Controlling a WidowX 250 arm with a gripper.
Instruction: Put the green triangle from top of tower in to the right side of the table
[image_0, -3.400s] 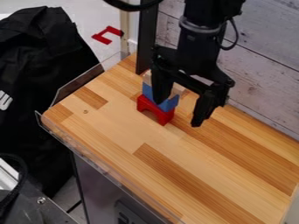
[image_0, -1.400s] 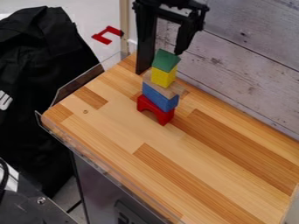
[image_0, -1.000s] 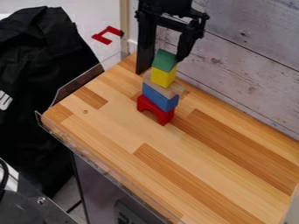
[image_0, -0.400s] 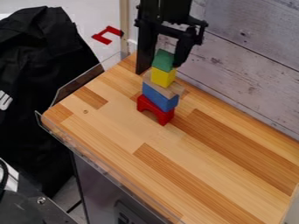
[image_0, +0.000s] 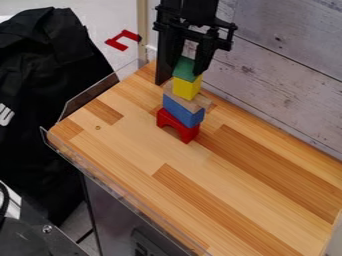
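Pincer (image_0: 188, 69) set about the green triangle (image_0: 184, 65), above the yellow block (image_0: 186, 88), presumably to spare the lower tower; it is clenched.

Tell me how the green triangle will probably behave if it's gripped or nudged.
The green triangle looks like a solid block, so it should stay stiff when squeezed. Its sloping side may let it slip in a loose grip. Perched high on the narrow yellow block, it could easily slide or topple if nudged sideways.
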